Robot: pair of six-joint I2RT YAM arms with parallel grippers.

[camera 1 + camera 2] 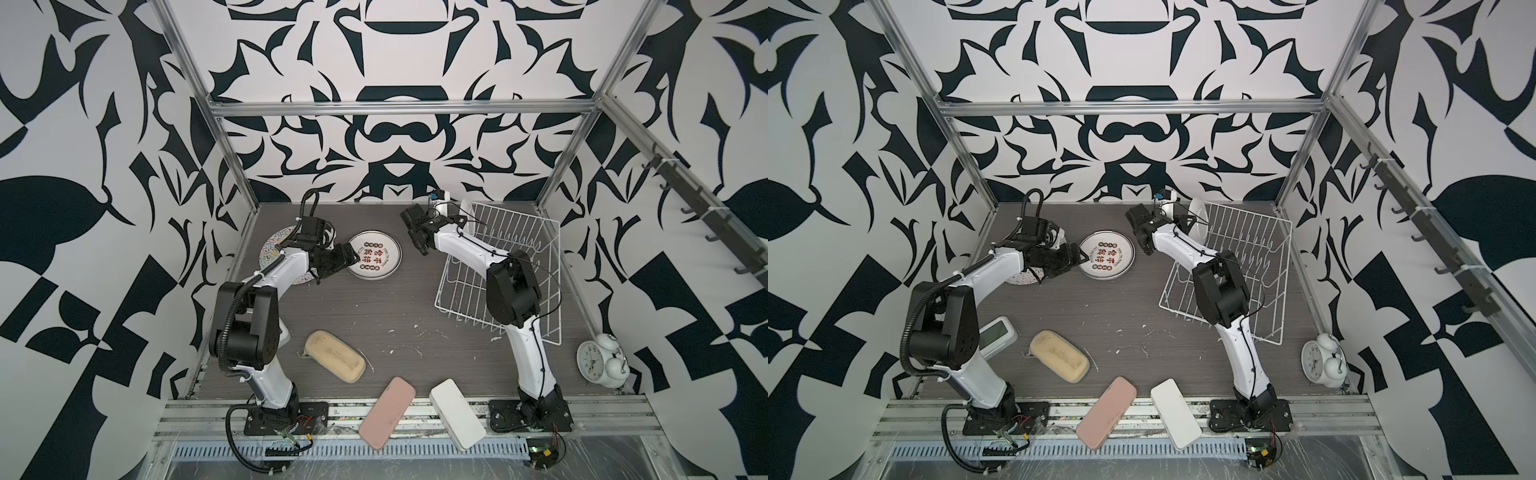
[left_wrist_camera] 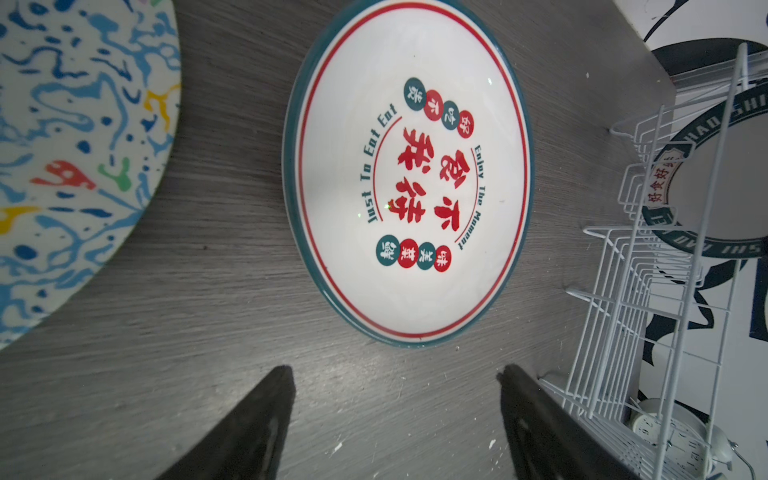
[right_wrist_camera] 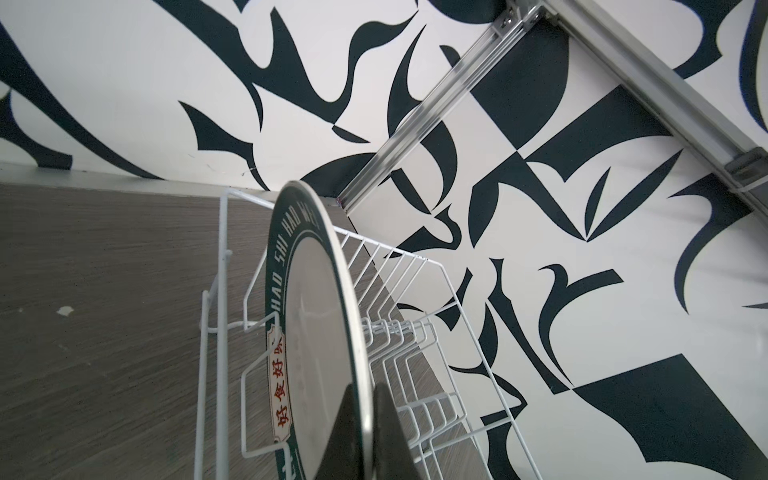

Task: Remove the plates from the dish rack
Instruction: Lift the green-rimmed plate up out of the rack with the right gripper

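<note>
Only the dark-lettered plate (image 3: 320,332) stands in the dish rack (image 1: 515,226), its rim nipped by the right pincer (image 3: 365,395).
Both top views: the rack sits on the counter (image 1: 395,316), that plate upright at the end nearest the right pincer; the red-character plate (image 1: 374,256) lies flat just ahead of the left pincer (image 2: 395,370), the squiggle plate (image 1: 272,245) behind it. Left wrist view: jaws wide apart, empty, the red-character plate just beyond the tips. Right wrist view: jaws closed on the dark-lettered plate's edge, among the prongs.
</note>
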